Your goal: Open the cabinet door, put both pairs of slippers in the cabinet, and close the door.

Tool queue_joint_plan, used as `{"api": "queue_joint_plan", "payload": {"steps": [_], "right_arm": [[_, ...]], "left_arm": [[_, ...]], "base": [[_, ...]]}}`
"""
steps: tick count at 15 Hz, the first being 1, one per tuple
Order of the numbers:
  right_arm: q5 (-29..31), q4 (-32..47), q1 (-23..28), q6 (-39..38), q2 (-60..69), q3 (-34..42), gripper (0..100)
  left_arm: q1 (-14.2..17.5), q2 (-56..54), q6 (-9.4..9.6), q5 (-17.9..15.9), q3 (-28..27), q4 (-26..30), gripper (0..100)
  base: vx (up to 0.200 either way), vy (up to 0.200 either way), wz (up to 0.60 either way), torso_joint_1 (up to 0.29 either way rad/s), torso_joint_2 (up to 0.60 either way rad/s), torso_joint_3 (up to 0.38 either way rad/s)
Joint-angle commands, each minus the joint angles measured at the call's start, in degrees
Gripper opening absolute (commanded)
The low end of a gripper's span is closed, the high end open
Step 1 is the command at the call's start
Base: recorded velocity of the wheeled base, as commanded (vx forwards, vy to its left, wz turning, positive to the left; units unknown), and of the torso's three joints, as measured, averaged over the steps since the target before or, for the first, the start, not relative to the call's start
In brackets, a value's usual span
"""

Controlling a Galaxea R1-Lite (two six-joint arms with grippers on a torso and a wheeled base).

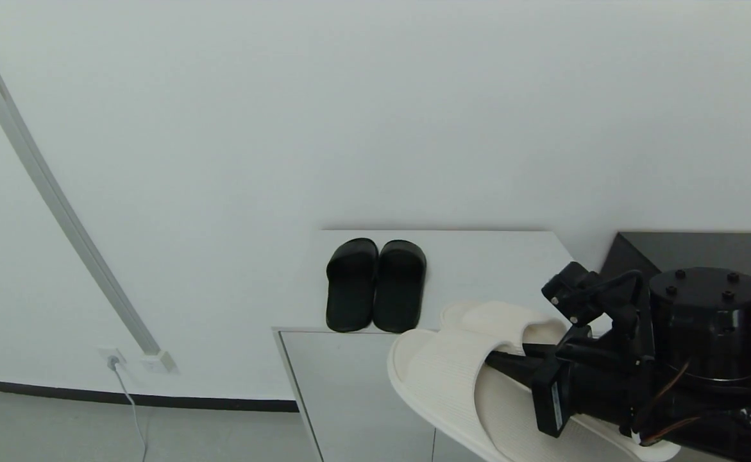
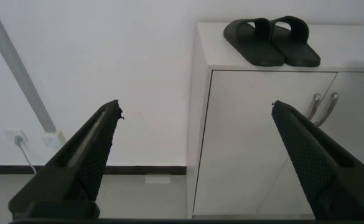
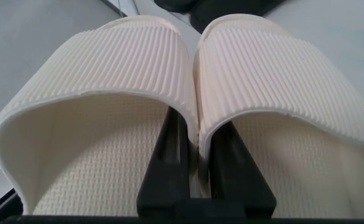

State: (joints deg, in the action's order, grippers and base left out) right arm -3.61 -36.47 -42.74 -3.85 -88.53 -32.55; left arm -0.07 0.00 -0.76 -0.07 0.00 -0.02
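Left fingers (image 2: 88, 155) spread and empty, facing the shut cabinet door (image 2: 250, 137), handles (image 2: 322, 106) still well off to the right. Black slippers (image 1: 375, 285) side by side on the cabinet top (image 1: 490, 256), long axes front to back. Right fingers (image 3: 166, 168) pressed together, pinching the white slippers (image 1: 452, 378) by their inner walls, off the surface. Left arm free, likely first to the handles.

Plain white wall (image 1: 375, 96) with slanting grey cable duct (image 1: 62, 196), white wall socket (image 1: 111, 355) low down, black skirting strip (image 1: 157, 401) above pale grey floor (image 1: 42, 430)
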Motion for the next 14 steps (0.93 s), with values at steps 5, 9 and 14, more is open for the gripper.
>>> {"api": "queue_joint_plan", "payload": {"steps": [5, 9, 14], "right_arm": [[0.1, -0.1, -0.3, 0.1, 0.4, 0.9, 0], [0.1, -0.1, -0.9, 0.0, 0.9, 1.6, 0], [0.0, -0.1, -1.4, 0.0, 1.3, 2.3, 0]], "left_arm": [[0.1, 0.0, -0.04, 0.0, 0.0, -0.1, 100], [0.1, 0.0, -0.04, 0.0, 0.0, -0.1, 100], [0.1, 0.0, -0.04, -0.1, 0.0, -0.1, 100]], "base": [[0.000, -0.080, 0.00, 0.007, 0.00, 0.001], [0.000, 0.000, 0.00, 0.000, 0.00, 0.000], [-0.040, 0.000, 0.00, 0.000, 0.00, 0.000]]}}
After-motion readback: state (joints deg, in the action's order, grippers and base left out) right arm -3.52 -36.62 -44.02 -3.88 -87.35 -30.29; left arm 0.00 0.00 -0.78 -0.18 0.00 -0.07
